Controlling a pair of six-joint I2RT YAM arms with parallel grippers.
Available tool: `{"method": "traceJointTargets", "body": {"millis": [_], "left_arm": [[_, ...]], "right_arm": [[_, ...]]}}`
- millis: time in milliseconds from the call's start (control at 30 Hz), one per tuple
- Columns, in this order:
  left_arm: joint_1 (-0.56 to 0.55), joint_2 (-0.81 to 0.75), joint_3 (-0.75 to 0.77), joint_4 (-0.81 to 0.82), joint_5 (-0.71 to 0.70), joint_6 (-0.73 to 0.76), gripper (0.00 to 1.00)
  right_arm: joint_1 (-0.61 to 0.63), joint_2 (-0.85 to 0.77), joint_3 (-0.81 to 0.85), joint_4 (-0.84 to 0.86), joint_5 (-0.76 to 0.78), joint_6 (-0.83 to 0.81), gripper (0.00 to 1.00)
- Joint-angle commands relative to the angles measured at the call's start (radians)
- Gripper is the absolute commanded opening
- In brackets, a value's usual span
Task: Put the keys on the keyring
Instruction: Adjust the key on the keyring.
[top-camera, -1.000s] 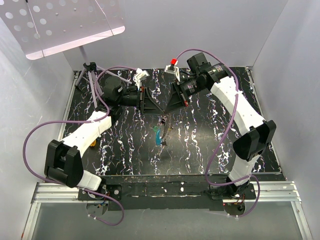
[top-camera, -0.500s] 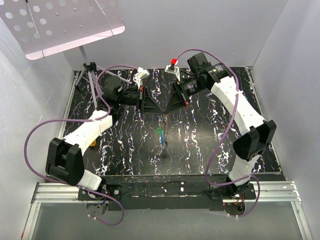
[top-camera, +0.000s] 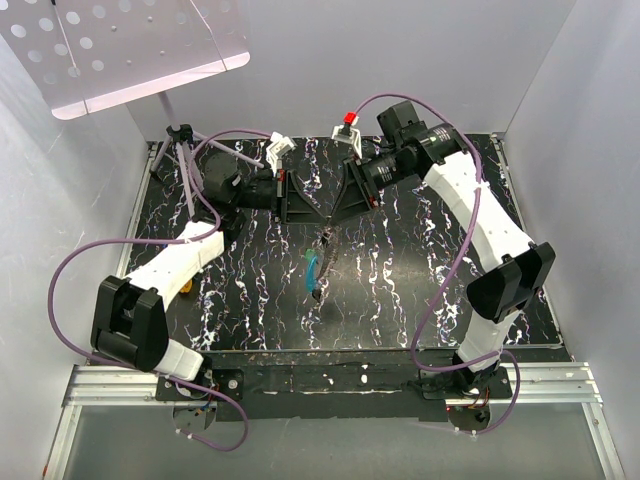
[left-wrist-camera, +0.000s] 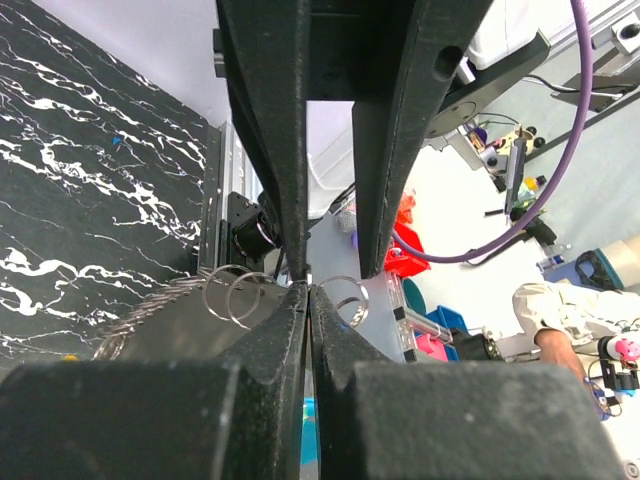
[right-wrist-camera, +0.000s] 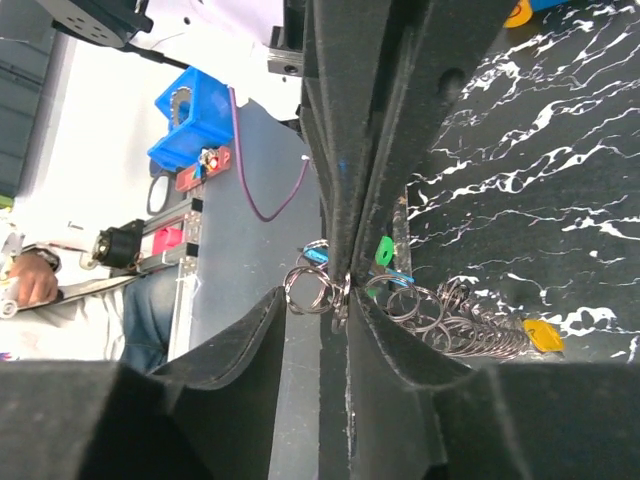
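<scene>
The left hand (left-wrist-camera: 306, 292) is pinched shut on the keyring (left-wrist-camera: 234, 297), the right hand (right-wrist-camera: 320, 297) parted around it, keys (top-camera: 313, 270) dangling below.

White arms (top-camera: 170, 262), purple cables (top-camera: 70, 270), black fingers (left-wrist-camera: 200, 420)

Keyring (left-wrist-camera: 232, 297) partly behind left pincer (left-wrist-camera: 308, 290)

I count two: left end effector (left-wrist-camera: 308, 290), right end effector (right-wrist-camera: 318, 300). Three keys: green key (right-wrist-camera: 384, 248), blue key (right-wrist-camera: 400, 275), yellow key (right-wrist-camera: 543, 335). Linked rings (right-wrist-camera: 410, 305) overlap; I can't count them.
</scene>
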Motion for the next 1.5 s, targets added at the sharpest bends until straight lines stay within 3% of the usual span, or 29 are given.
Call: {"method": "traceJointTargets", "body": {"millis": [0, 233, 467, 600, 700, 833, 933, 1133, 1467], "left_arm": [[0.011, -0.074, -0.030, 0.174, -0.047, -0.095, 0.00], [0.029, -0.078, -0.088, 0.453, -0.170, -0.299, 0.00], [0.040, -0.080, -0.145, 0.709, -0.303, -0.396, 0.00], [0.038, -0.075, -0.221, 0.906, -0.508, -0.395, 0.00], [0.029, -0.080, -0.284, 1.035, -0.691, -0.330, 0.00], [-0.037, -0.117, -0.341, 1.038, -0.921, -0.163, 0.00], [-0.063, -0.100, -0.332, 1.038, -0.964, -0.149, 0.00], [-0.064, -0.100, -0.326, 1.027, -0.972, -0.158, 0.00], [-0.064, -0.057, -0.278, 1.038, -0.906, -0.203, 0.00]], "right_arm": [[-0.022, -0.036, 0.045, 0.045, 0.016, -0.010, 0.41], [-0.050, -0.069, 0.053, 0.051, 0.050, -0.025, 0.42], [-0.088, -0.098, 0.045, 0.100, 0.042, -0.017, 0.44], [-0.091, -0.160, -0.056, 0.283, 0.028, 0.033, 0.45], [-0.090, -0.150, -0.041, 0.337, 0.031, 0.013, 0.45], [-0.090, -0.107, 0.028, 0.378, 0.057, 0.001, 0.44], [-0.090, -0.079, 0.062, 0.407, 0.072, 0.001, 0.45], [-0.105, -0.061, 0.074, 0.447, 0.117, 0.002, 0.44], [-0.127, -0.046, 0.042, 0.568, 0.033, 0.153, 0.39]]}}
